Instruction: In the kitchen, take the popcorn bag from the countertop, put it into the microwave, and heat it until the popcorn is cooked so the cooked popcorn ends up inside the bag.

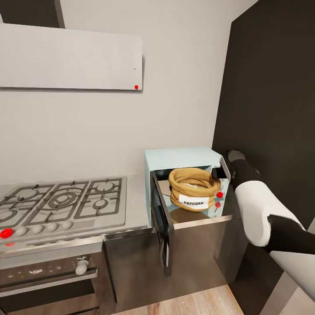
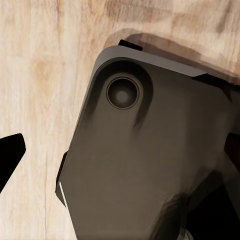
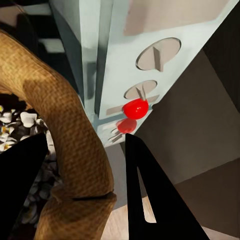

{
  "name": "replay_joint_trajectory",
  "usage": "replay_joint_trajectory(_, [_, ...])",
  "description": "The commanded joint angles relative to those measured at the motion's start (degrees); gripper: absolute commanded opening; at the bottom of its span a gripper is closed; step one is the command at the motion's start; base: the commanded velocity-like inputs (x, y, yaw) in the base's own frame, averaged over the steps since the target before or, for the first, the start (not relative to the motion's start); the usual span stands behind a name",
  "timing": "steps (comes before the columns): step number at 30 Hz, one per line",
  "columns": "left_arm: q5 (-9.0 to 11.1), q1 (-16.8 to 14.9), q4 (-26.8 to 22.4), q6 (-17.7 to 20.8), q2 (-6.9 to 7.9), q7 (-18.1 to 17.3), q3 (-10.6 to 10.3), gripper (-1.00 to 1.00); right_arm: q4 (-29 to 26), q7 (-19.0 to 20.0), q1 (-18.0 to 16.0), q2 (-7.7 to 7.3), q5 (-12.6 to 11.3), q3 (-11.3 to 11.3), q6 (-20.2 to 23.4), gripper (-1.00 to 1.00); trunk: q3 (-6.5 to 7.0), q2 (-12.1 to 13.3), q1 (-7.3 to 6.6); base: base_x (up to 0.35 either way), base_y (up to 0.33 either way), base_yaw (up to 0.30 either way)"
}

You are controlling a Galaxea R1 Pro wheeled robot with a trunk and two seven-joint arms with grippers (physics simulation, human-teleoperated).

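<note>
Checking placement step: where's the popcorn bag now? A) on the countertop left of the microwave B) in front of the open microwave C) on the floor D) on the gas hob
B: the popcorn bag is in front of the microwave, whose door hangs open.

The popcorn bag (image 1: 194,189) is in front of the microwave (image 1: 183,158) on the countertop (image 1: 135,205), right of the hob (image 1: 61,199), my right gripper (image 3: 82,195) astride its rim.

Microwave (image 1: 181,158) door (image 1: 162,225) swung wide, mouth open. Bag (image 1: 194,189) in front of cavity, hiding much of it. Right gripper (image 3: 80,190) straddles bag rim. Dark wall (image 1: 267,100) crowds right side. Counter (image 1: 135,197) left of door free.
</note>
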Motion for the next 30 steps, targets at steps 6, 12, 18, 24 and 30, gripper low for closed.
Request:
replay_joint_trajectory(6, [0.2,0.0,0.0,-0.2,-0.02,0.1,0.1,1.00,-0.1,0.0,-0.1,0.01,0.3,-0.2,0.2,-1.00,-0.06,0.0,0.00,0.000,0.000,0.000])
replay_joint_trajectory(12, [0.1,0.0,0.0,-0.2,-0.02,0.1,0.1,1.00,0.0,0.0,-0.1,0.08,0.2,-0.2,0.2,-1.00,-0.06,0.0,0.00,0.081,0.000,0.000])
replay_joint_trajectory(18, [0.1,0.0,0.0,-0.2,-0.02,0.1,0.1,1.00,0.0,-0.1,-0.1,0.10,0.1,-0.2,0.2,-1.00,-0.06,0.0,0.00,0.138,0.000,0.000])
replay_joint_trajectory(24, [0.2,0.0,0.0,-0.2,-0.02,0.1,0.1,1.00,0.0,-0.1,-0.1,0.10,0.1,-0.2,0.2,-1.00,-0.06,0.0,0.00,0.033,0.000,0.000])
replay_joint_trajectory(30, [0.1,0.0,0.0,-0.2,-0.02,0.1,0.1,1.00,0.1,0.0,-0.1,0.12,0.1,-0.2,0.2,-1.00,-0.06,0.0,0.00,0.098,0.009,0.000])
